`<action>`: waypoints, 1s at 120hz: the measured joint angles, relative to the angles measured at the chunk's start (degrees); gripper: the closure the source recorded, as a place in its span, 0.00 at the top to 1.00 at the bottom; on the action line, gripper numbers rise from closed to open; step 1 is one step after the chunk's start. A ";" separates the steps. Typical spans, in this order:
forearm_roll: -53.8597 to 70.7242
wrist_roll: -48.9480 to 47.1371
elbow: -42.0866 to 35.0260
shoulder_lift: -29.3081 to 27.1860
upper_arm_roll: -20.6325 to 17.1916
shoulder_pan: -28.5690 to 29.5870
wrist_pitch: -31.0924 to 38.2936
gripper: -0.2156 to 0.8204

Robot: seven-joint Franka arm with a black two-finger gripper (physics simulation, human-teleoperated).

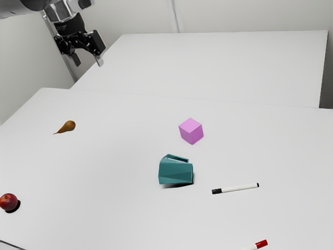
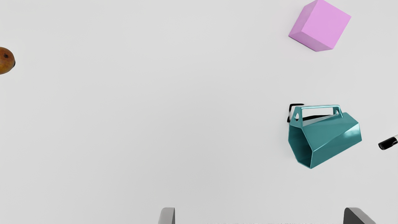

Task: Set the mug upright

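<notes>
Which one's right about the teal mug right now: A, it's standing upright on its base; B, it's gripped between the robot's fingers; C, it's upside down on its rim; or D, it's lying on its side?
D: the mug lies on its side on the table, its open mouth facing sideways in the wrist view, while the fingers stand wide apart and don't hold it.

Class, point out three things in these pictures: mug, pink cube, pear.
Mug (image 2: 326, 132), wrist view: outer side wall.
Pink cube (image 1: 191, 125), exterior view: top face.
Pear (image 1: 69, 125), exterior view: rounded end.
</notes>
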 joint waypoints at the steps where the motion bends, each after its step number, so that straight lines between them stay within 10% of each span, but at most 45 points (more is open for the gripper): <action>1: 0.00 0.04 -0.07 -0.02 0.00 0.01 -0.01 0.78; 21: -1.73 0.69 -4.05 0.26 0.03 0.36 0.77 0.78; 71: -49.03 14.95 -46.31 2.79 0.87 5.96 24.67 0.78; 120: -77.01 34.16 -61.31 0.88 -0.25 3.52 32.42 0.78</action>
